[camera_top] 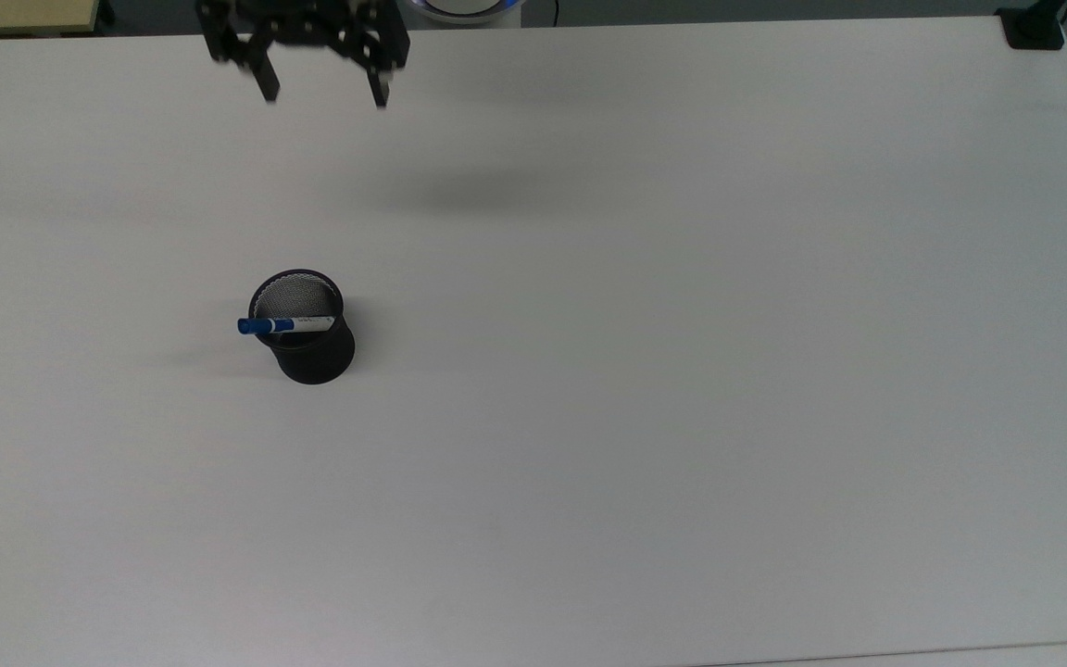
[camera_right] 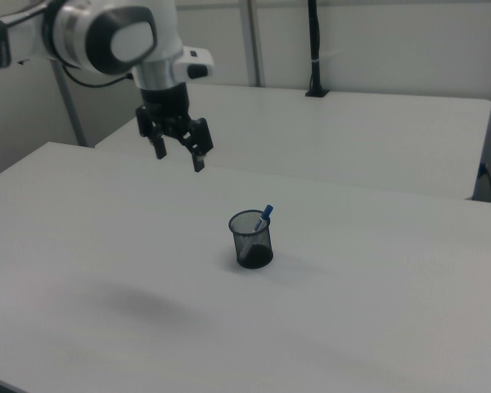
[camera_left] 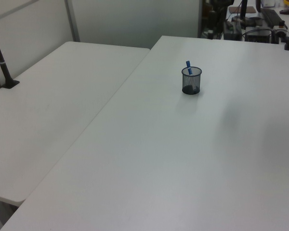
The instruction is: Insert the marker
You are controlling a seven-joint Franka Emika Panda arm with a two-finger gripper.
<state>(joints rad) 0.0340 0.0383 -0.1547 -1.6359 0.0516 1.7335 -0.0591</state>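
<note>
- since the slim white-barrelled marker with the blue cap [camera_top: 285,325] already stands inside the black wire-mesh cup [camera_top: 306,326], leaning on the rim with its blue end poking out toward the top view's left, the insertion looks done.
- the black two-finger hand [camera_top: 322,93] hangs empty, fingers spread wide, well apart from the cup, toward the top view's upper edge; in the right view it [camera_right: 178,154] sits high, up and to the right view's left of the cup [camera_right: 250,239].
- the marker's long axis tilts rather than standing upright.
- the white worktop [camera_top: 682,371] gives open room on every side; the cup stands far from all edges, so pulling away risks little.
</note>
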